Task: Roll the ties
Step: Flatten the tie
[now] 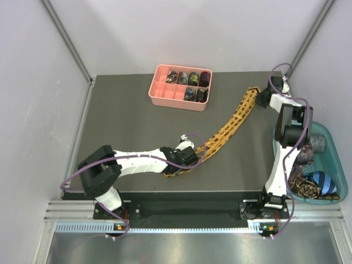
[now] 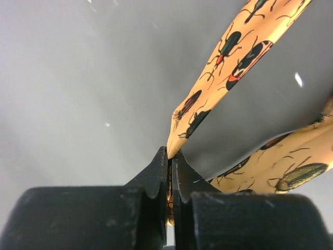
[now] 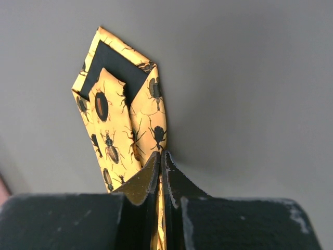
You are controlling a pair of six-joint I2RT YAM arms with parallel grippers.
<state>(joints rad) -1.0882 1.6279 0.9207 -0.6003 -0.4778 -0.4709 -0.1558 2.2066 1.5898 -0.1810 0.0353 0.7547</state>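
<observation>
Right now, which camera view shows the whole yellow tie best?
The top view: the yellow tie lies stretched across the table from the left gripper to the right gripper. Each wrist view shows only one pinched end, though its beetle print is clear.

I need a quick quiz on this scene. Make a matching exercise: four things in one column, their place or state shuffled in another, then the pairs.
1 yellow tie
2 pink tray
3 teal basket
4 left gripper

A at the right, bunched ties inside
B shut on the tie's near end
C far middle, rolled ties in some compartments
D stretched out in a long diagonal

Pairs: 1-D, 2-C, 3-A, 4-B
</observation>
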